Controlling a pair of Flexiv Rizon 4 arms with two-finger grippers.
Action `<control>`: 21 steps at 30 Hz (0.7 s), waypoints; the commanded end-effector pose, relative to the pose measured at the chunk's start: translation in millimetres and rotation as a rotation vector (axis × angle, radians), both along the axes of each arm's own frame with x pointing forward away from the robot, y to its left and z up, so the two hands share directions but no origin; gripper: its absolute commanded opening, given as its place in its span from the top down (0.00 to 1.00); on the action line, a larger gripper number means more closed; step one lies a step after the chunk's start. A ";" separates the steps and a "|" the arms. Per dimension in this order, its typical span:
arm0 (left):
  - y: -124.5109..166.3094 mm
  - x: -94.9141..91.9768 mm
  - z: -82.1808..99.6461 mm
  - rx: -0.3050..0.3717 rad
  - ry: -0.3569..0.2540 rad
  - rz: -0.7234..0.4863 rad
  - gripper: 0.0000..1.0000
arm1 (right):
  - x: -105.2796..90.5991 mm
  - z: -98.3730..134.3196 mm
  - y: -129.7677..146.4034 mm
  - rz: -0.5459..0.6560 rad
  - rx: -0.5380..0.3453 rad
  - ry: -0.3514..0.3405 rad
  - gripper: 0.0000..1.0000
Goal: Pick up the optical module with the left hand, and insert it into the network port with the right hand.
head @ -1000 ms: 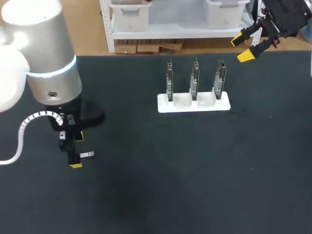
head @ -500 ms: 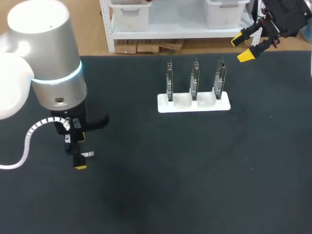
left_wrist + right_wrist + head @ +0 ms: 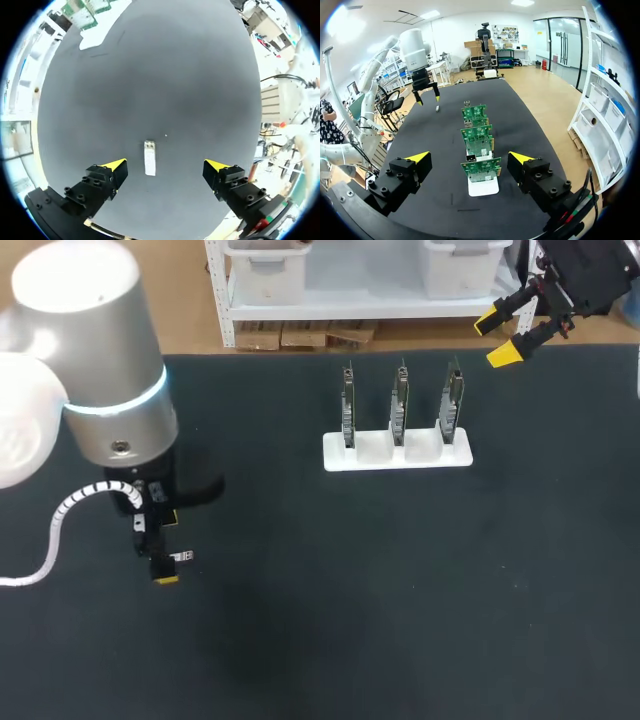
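Note:
The optical module is a small silver bar lying flat on the black table at the left. My left gripper hangs just above it, open, with the module between the fingers nearer one of them and touching neither. The white holder at the back middle carries three upright green circuit boards with network ports. My right gripper is raised at the far right corner, open and empty, looking along the row of boards. In the right wrist view my left gripper shows far off with the module under it.
The black table stretches bare between the module and the holder and across the whole front. My left arm's large grey body stands over the table's left side.
My left arm has shifted slightly right and toward the module, bringing the open fingers closer around it. The right arm and the module have not moved.

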State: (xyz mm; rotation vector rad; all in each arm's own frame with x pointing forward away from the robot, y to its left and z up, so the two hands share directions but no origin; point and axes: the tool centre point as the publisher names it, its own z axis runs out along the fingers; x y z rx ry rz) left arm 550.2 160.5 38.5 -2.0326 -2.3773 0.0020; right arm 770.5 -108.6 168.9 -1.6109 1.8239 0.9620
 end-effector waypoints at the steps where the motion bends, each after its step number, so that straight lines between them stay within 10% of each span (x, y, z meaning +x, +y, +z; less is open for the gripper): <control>1: 8.6 -14.7 -4.1 -0.032 -0.105 -0.024 0.00 | -1.1 -0.1 0.0 -0.002 0.000 -0.002 0.00; 7: 23.1 -26.5 -5.6 -0.033 -0.163 -0.010 0.00 | -1.1 -0.1 0.0 -0.002 0.000 -0.002 0.00; 21: 41.0 -20.9 -19.7 -0.008 -0.082 0.037 0.00 | -1.1 -0.1 0.0 -0.002 0.000 -0.002 0.00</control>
